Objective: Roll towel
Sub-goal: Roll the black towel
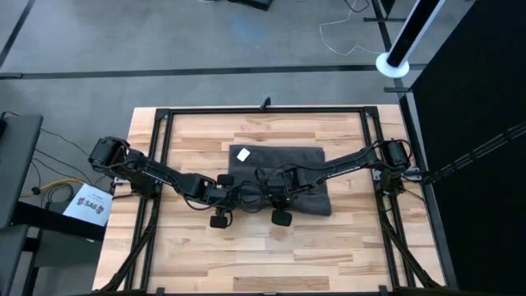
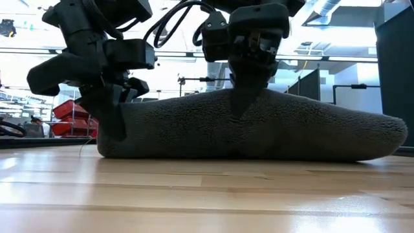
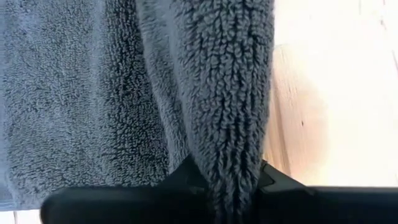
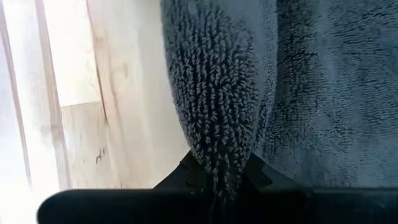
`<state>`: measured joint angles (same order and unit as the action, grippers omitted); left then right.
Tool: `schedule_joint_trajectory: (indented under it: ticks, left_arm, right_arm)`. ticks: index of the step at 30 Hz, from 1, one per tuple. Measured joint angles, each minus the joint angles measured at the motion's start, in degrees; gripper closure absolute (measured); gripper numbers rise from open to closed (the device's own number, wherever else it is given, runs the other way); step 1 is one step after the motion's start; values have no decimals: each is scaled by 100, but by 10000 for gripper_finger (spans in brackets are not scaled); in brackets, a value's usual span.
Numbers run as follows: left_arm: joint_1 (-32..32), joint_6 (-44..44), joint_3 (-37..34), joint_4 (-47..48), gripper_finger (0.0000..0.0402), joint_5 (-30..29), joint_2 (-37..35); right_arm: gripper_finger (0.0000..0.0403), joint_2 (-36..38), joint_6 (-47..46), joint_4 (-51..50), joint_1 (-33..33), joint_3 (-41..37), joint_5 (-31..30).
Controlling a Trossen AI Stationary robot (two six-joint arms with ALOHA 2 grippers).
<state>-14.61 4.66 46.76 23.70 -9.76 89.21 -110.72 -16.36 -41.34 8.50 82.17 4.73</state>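
The dark grey towel (image 1: 283, 174) lies on the wooden table (image 1: 263, 255), its white label (image 1: 243, 154) at the far left corner. In the low view the towel (image 2: 310, 133) is a low mound resting on the tabletop. My left gripper (image 1: 233, 196) is at the towel's near left corner, shut on cloth. My right gripper (image 1: 275, 196) is at the middle of the near edge, also shut on cloth. Both wrist views show a ridge of terry running into the fingers. My left gripper pinches a ridge of cloth (image 3: 229, 168) at the towel's near left end between its two fingers (image 3: 186, 174). In the low view the fingers (image 2: 115, 126) point down at the towel's left end, which stays low near the table. My right gripper pinches a fold of cloth (image 4: 217, 163) between its two fingers (image 4: 255, 173), along the towel's near edge about mid-width. The fingers (image 2: 244, 97) come from above, pointing down. The cloth rises to a peak there, and the remainder lies on the table.
A black metal frame (image 1: 164, 123) runs around the tabletop's far edge and both sides. Bare wood (image 1: 263, 263) lies between the towel and the near edge. Both arms cross over the table's middle from left and right.
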Motion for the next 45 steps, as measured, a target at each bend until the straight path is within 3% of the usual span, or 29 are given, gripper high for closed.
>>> schedule_joint_trajectory:
  ticks: [4,13,18,24,29,35,38,41,45]
  left_arm:
    - [4,64,7,153,383,-119,-2]
    - [11,105,-3,361,383,-135,-2]
    - [13,105,-7,355,383,-140,-2]
    - [15,123,-7,344,383,-139,-2]
    - [15,191,-7,418,383,-142,-2]
    - [15,293,-7,512,383,-139,-2]
    - [15,314,-7,571,383,-134,-2]
    - [15,314,-4,660,383,-126,-2]
    - [15,363,-4,793,383,-120,-2]
  right_arm:
    - [354,-11,220,-63,190,4,-51]
    - [290,-13,741,-673,993,0,-878]
    - [235,-17,458,-1205,1544,0,-1078]
    - [166,-22,-93,-1675,2184,-7,-2178]
    - [144,-113,-806,-1712,2479,-214,-2300]
    - [144,-119,-2175,-1970,2516,-966,-2315]
    - [159,-90,-2400,-1741,2511,-1212,-2315]
    - [208,-81,-2408,-1499,2528,-1311,-2341]
    - [334,-92,-2415,-1322,2526,-1314,-2314]
